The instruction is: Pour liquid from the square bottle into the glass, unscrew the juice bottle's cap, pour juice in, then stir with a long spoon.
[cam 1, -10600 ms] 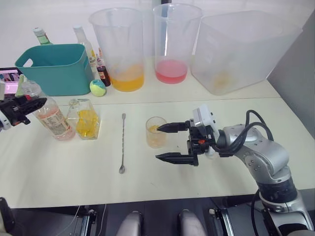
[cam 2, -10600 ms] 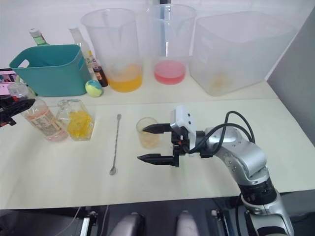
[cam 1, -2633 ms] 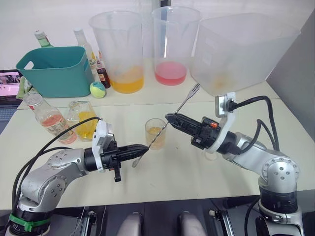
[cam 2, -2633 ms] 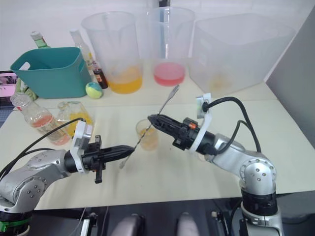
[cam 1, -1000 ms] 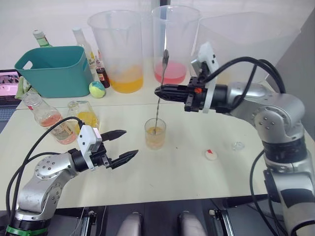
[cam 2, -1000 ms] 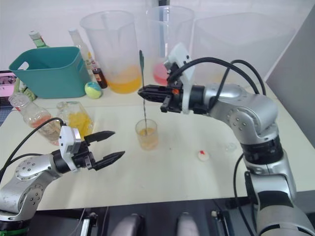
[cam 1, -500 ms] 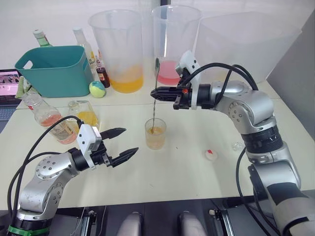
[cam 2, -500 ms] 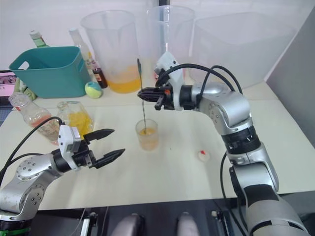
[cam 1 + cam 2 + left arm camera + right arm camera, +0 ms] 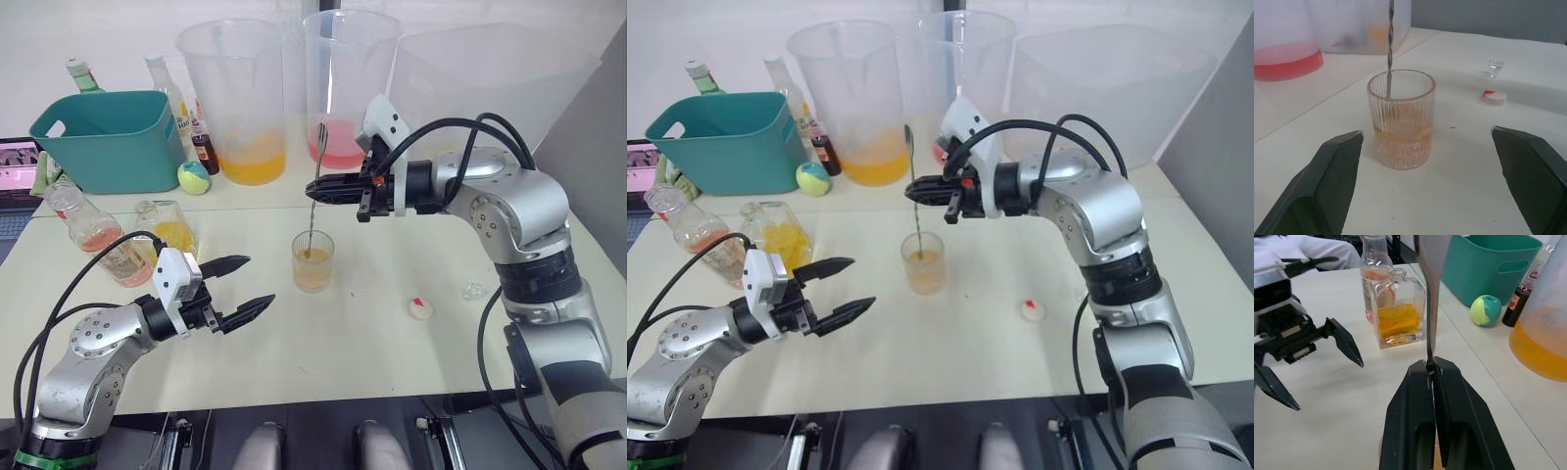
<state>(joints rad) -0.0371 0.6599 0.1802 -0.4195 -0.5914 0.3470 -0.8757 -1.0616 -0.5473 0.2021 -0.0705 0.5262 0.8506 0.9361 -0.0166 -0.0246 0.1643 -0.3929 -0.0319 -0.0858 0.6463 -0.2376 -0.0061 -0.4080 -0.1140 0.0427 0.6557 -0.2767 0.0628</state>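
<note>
Silver long spoon (image 9: 313,201) clamped in right jaws (image 9: 315,186), standing in glass (image 9: 313,261), left jaws (image 9: 257,283) wide

The pale table (image 9: 392,362) bears the glass (image 9: 313,261), white cap (image 9: 420,307), square bottle (image 9: 174,235) and juice bottle (image 9: 95,238)

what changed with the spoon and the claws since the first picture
The long spoon left the table: the right claw now grips it upright, tip in the glass. The left claw let it go and hangs open. The glass and square bottle stayed put.
</note>
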